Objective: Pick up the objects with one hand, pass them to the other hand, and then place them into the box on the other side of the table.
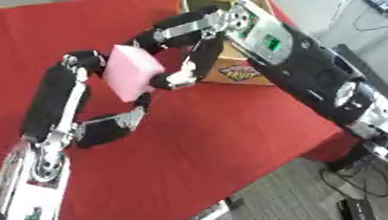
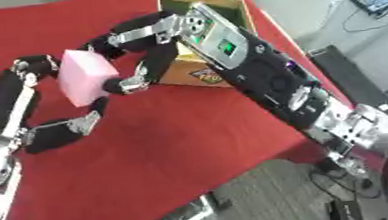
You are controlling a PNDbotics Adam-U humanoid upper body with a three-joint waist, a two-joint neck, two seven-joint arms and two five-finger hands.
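— What's nearest us, from where you stand?

— The left hand (image 1: 74, 110), coming in low from the left over the red tablecloth (image 1: 200, 146). Its fingers are long and curled up round the pink block (image 1: 131, 71): one runs along the block's left side to the top corner, and another (the lower one, bent like a hook) comes up under the bottom corner.

— So the left has it?

— Both do, as far as I can see. The right hand (image 1: 184, 52) reaches in from the opposite side, and its fingers are bent onto the block too: one lies over the top right edge, another presses in at the lower right face with a black fingertip (image 1: 180, 79). The block hangs between the two hands, tilted on a corner, clear above the cloth.

— And beyond the hands?

— Just behind the right hand's palm stands the cardboard box (image 1: 229, 71), open at the top, with a coloured print on its near wall. The right forearm crosses in front of it, so part of its rim is hidden. The block is close beside the box, on the left-hand side of it, not over the opening.
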